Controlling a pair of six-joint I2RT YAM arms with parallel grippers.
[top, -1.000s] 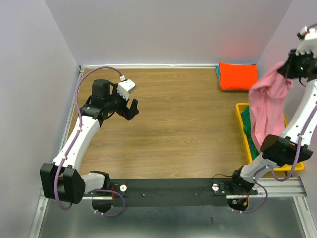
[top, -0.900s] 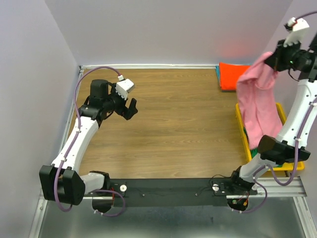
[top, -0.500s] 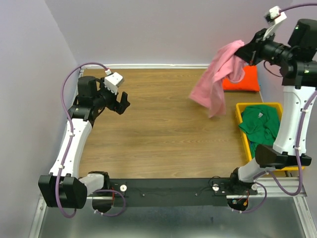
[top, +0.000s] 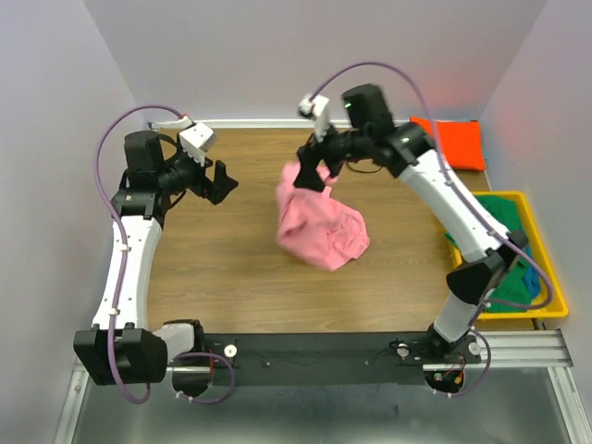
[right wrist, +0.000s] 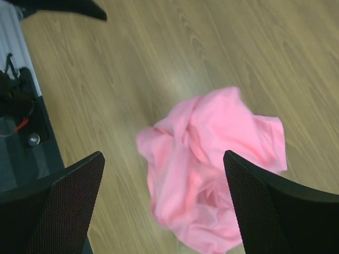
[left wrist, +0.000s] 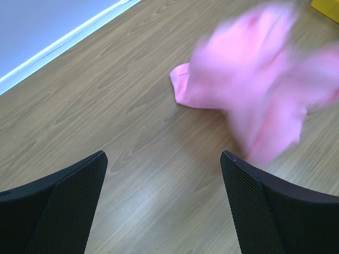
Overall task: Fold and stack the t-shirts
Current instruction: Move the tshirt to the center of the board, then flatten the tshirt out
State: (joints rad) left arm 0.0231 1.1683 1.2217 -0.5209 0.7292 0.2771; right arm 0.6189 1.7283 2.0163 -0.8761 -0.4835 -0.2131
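Right hand (right wrist: pixel 163 157) spread wide, gripping nothing, pink t-shirt (right wrist: pixel 212 159) crumpled beneath

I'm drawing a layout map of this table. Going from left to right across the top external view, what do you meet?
left claw → pink t-shirt → orange t-shirt → yellow bin
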